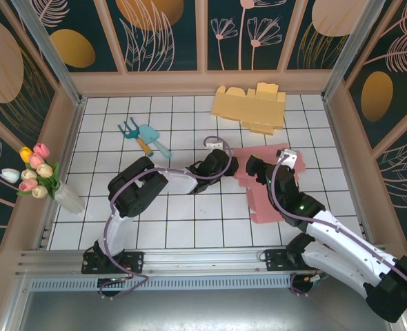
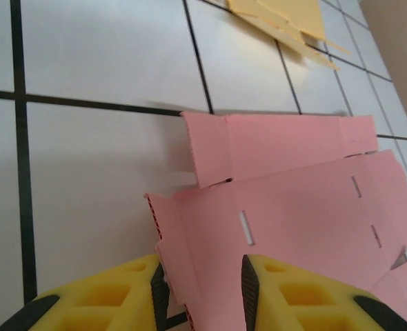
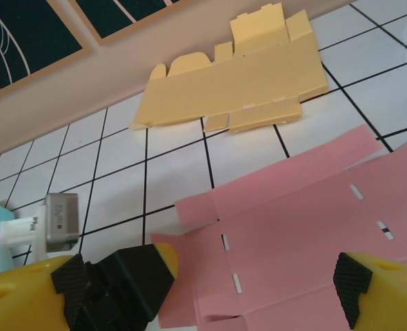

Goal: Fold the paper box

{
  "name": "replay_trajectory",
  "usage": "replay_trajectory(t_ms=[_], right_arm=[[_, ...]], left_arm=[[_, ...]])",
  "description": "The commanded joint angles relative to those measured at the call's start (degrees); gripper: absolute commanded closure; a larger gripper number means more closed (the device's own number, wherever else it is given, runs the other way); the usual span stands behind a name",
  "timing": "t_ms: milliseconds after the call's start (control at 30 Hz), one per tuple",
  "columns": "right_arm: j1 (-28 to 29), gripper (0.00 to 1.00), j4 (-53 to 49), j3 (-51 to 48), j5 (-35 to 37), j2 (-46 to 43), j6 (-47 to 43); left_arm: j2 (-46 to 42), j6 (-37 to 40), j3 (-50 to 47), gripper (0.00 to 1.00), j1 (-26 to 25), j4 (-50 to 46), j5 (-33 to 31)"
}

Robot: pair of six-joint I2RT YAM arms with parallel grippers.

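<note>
Paper box (image 2: 300, 200), pink, lies flat just on the near side of the yellow sheet (image 1: 248, 107). Left claw (image 2: 203, 283) straddles its edge flap, jaws narrow but not pinching (bite squarely along the crease, I'd say, then lift). Right claw (image 3: 207, 289) hovers wide open over it, free to pin. Floral wall panels (image 1: 162, 34) stand behind the sheet; white tiled table (image 1: 190, 221) lies underneath.
</note>
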Motion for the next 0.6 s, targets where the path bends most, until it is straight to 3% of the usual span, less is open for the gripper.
replay_trajectory(t_ms=[0,167,233,300,567], right_arm=[[0.38,0.05,0.30,1.66,-0.99,0.25,-0.52],[0.33,0.05,0.97,1.54,-1.02,0.99,-0.61],[0.35,0.05,1.15,1.66,-1.13,1.40,-0.77],[0.33,0.05,1.13,2.08,-2.30,1.61,-1.12],[0.33,0.04,3.48,10.67,-6.24,5.01,-8.44]], left_arm=[[1.46,-0.12,1.35,0.65,-0.23,-1.49,-0.75],[1.34,0.01,1.44,0.72,-0.24,-1.44,-0.93],[0.82,1.03,1.23,0.83,-0.24,-1.20,-1.33],[-1.46,3.75,0.06,1.00,-0.26,-1.33,-3.04],[-21.67,24.19,-14.17,1.00,-0.21,2.79,-16.16]])
